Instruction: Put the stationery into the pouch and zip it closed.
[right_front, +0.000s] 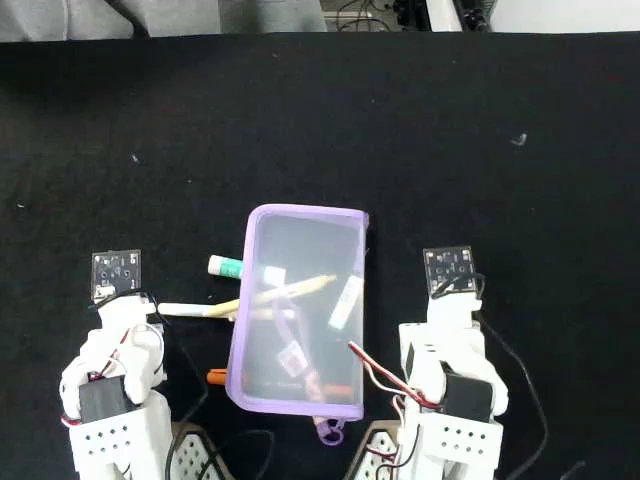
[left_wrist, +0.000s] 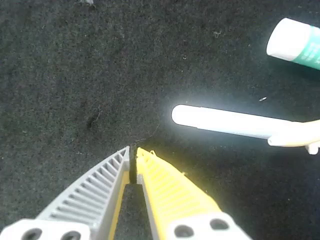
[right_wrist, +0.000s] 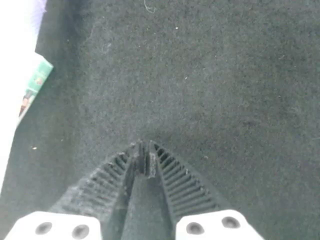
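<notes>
The task was partly done. The pouch (right_front: 300, 232) lay flat in the middle of the tabletop (right_front: 450, 130), between the two arms, and several small pieces showed through its clear wall. Three things were not yet in. A glue stick (right_front: 225, 266) lay just beside the pouch's left edge. A white pen (right_front: 190, 310) lay below it, one end meeting that edge. An orange piece (right_front: 216, 377) poked out lower down. Whether the zip was open could not be told, so closing it likely remained too. The left end effector (left_wrist: 134, 154) was clenched on nothing, low over bare tabletop near the pen's free end. The right end effector (right_wrist: 144, 149) was likewise clenched and empty, just right of the pouch.
</notes>
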